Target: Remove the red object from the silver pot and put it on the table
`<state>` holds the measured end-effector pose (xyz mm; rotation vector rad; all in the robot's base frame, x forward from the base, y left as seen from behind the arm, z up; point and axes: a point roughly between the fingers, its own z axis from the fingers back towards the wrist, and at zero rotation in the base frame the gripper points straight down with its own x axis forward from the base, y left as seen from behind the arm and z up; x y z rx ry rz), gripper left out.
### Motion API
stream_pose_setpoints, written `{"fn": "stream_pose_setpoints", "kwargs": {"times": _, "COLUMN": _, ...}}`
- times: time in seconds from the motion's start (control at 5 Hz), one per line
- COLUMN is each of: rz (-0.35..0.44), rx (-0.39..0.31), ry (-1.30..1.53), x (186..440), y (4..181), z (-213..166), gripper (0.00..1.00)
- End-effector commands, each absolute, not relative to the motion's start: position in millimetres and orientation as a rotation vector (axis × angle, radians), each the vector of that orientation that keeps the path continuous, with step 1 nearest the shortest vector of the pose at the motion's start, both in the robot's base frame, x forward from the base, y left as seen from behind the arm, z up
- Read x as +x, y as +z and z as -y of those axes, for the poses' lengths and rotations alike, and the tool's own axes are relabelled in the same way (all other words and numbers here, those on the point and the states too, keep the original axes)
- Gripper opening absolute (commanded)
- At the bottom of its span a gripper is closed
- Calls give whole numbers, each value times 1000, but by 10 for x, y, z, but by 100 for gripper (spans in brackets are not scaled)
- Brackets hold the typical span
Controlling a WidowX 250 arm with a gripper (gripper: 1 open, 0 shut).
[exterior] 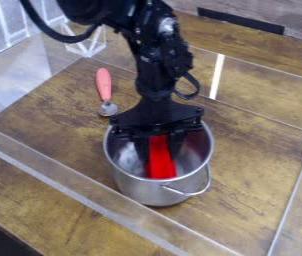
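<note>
The silver pot (158, 188) stands on the wooden table (267, 165) near the middle of the camera view. Inside it the red object (161, 156) leans lengthwise against the pot's floor and wall. My gripper (157, 136) points straight down into the pot's mouth, with one black finger (127, 133) on each side of the red object's upper end. The jaws are partly drawn in around it. The fingertips are low inside the pot, so contact with the red object cannot be made out.
A pink-handled utensil (104, 84) with a metal end lies on the table just behind and left of the pot. Clear acrylic walls (60, 185) border the table at the front, left and right. A white wire frame (84, 38) stands at the back left.
</note>
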<state>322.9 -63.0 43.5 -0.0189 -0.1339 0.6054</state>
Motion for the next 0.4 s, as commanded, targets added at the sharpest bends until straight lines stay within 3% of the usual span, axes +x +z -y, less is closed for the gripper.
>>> {"fn": "stream_pose_setpoints", "kwargs": {"times": 0.0, "rz": 158, "rx": -15, "ry": 582, "x": 3293, "y": 527, "z": 723, "gripper": 0}}
{"fn": "stream_pose_setpoints", "kwargs": {"times": 0.2, "rz": 166, "rx": -4, "ry": 576, "x": 3332, "y": 563, "z": 715, "gripper": 0}}
